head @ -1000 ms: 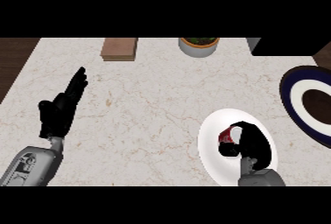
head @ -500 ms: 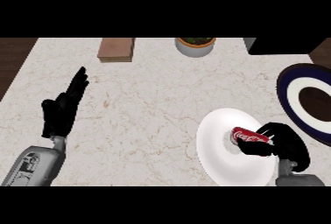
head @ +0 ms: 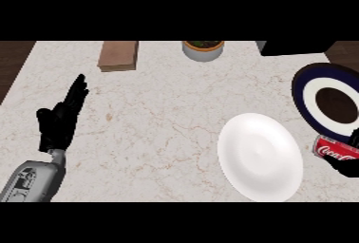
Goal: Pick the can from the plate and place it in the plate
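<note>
Can (head: 336,151) is now off the white plate (head: 259,156). Half a sec ago it was over the plate's right part, already in the right hand's grip; now it sits at the far right edge of the frame, just past the plate's right rim and below the dark blue plate (head: 306,85). White plate looks bare.

Right hand: only a bit shows at the right edge, black fingers curled round the can's lower side, so it has hold of it. Whether the can is lifted or touching the desk (head: 168,118), can't tell.

Meaning: pick step looks done, carry under way. Next is prob. a short move up-frame to the blue plate w/ its white ring and dark centre, upper right.

Left hand (head: 61,118) at left of frame, fingers straight and pointing up-frame, holds nothing, same spot as 1 s ago: resting.
</note>
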Robot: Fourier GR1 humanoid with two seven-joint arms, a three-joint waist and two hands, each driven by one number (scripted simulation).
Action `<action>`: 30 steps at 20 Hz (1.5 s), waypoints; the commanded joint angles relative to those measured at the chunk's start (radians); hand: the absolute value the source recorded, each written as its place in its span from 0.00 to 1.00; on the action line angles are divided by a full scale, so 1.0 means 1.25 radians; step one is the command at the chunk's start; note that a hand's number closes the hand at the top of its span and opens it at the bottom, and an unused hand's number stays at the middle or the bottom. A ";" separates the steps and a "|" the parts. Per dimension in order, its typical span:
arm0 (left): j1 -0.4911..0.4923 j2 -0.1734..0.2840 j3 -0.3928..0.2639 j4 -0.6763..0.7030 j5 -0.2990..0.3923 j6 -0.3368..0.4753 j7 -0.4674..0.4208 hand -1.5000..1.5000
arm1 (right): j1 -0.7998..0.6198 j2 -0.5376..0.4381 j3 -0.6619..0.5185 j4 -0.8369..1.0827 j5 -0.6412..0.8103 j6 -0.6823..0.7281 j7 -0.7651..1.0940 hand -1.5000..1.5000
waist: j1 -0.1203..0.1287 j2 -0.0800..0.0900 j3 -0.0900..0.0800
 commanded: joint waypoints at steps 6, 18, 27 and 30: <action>0.006 -0.006 -0.002 0.001 0.001 -0.001 -0.001 0.50 | -0.052 -0.162 -0.248 0.126 -0.209 0.010 -0.423 1.00 | 0.005 0.005 0.003; -0.021 -0.020 -0.039 -0.017 -0.010 -0.032 -0.008 0.50 | -0.119 -0.327 -0.323 0.555 -0.304 0.222 -0.855 1.00 | 0.097 0.023 -0.004; -0.064 -0.026 -0.037 0.007 -0.012 -0.054 0.011 0.50 | -0.297 -0.290 -0.172 0.723 -0.219 0.181 -0.920 1.00 | 0.106 0.020 -0.007; -0.070 -0.052 -0.057 0.009 -0.030 -0.037 0.019 0.50 | -0.336 -0.262 -0.095 0.728 -0.126 0.066 -0.924 1.00 | 0.103 0.021 -0.008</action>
